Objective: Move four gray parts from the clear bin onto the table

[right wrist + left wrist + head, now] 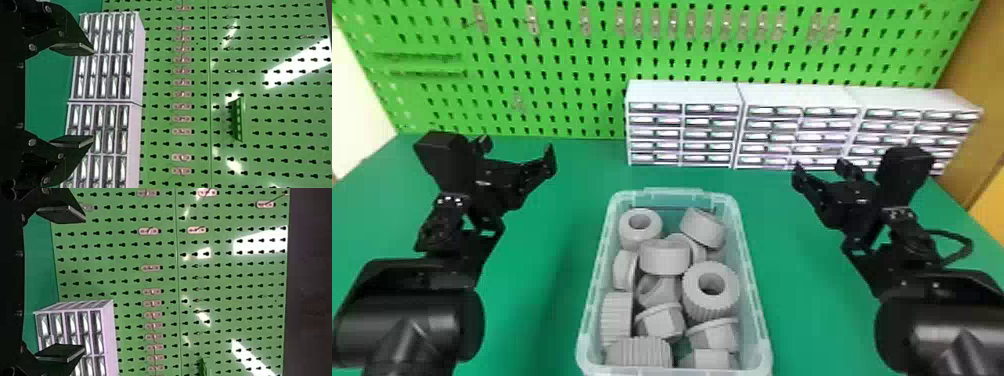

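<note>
Flanking the clear bin (674, 192), the left gripper (517, 149) and right gripper (821, 169) gape, unladen. Gray parts (664, 259) lie inside; four transfers apparently remain.

I can read no text, label, brand, number or sign. The small drawers (657, 134) ahead of me have pale patches on their fronts; I cannot tell whether these are labels.
</note>
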`<state>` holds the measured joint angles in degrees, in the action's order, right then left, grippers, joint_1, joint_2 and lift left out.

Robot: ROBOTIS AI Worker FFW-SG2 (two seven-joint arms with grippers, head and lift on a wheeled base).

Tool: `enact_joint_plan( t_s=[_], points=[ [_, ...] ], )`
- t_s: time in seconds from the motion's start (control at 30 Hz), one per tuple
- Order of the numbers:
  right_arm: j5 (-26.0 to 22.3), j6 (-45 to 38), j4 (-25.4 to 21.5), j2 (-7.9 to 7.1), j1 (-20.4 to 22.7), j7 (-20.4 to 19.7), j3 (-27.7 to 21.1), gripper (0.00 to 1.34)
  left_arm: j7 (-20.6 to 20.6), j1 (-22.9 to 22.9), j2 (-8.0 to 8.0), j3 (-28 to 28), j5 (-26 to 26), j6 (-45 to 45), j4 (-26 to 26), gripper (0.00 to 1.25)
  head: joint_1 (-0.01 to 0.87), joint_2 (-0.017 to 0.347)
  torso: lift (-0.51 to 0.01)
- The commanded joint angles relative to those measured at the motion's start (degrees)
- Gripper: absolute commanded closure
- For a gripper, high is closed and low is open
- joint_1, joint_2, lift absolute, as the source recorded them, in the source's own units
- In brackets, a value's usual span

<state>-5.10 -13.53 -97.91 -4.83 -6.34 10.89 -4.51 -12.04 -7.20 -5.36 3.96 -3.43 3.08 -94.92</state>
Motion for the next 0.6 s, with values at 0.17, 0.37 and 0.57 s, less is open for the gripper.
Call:
enact_joint_plan(
  t_s=[0.17,0.37,0.57],
  points=[
    [-0.88,-3.08,-0.97,0.09,-0.34,0.0,-0.24,0.47,0.0,0.17,0.0,0.08,0.09,0.0,0.0,0.13,0.678,0.034,-0.05],
    [-0.62,-8.62,-2.9,-0.53,-1.14,0.0,1.17,0.47,0.0,0.43,0.0,0.17,0.27,0.0,0.0,0.13,0.678,0.034,-0.05],
    [0.0,-15.65,-4.66,-1.15,-2.45,0.0,3.19,0.47,0.0,0.43,0.0,0.34,0.35,0.0,0.0,0.13,0.678,0.034,-0.05]
  ],
)
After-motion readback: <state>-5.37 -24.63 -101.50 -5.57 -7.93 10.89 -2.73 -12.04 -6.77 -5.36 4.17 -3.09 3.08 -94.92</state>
